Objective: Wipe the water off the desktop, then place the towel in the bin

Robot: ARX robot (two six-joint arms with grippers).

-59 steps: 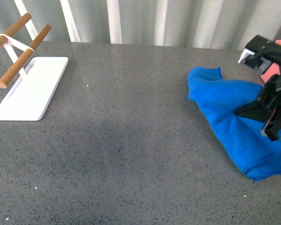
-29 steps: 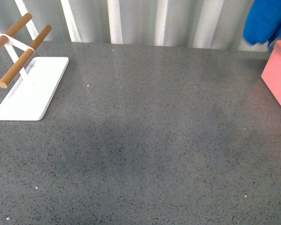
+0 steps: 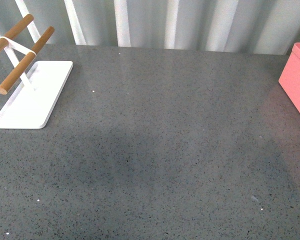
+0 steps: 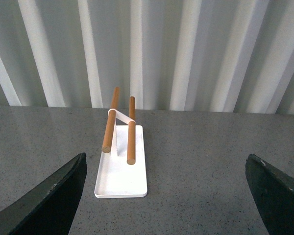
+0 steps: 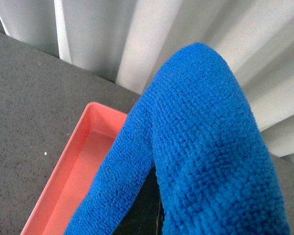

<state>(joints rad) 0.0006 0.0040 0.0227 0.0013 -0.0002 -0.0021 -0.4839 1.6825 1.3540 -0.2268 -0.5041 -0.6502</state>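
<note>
**Towel aloft over the bin; release not yet made.**

The towel [image 5: 201, 137] drapes over the right gripper [image 5: 146, 208], clear of the desktop [image 3: 155, 150]. The cloth hides the jaws, which are presumably clamped on it. The bin [image 5: 63, 166] lies directly beneath and just beyond the towel, on the right arm's side, with its long axis running toward the corrugated wall [image 5: 88, 34]. The left gripper [image 4: 164, 196] is spread wide and holds nothing, well apart from the bin, facing the white tray [image 4: 120, 176].
</note>
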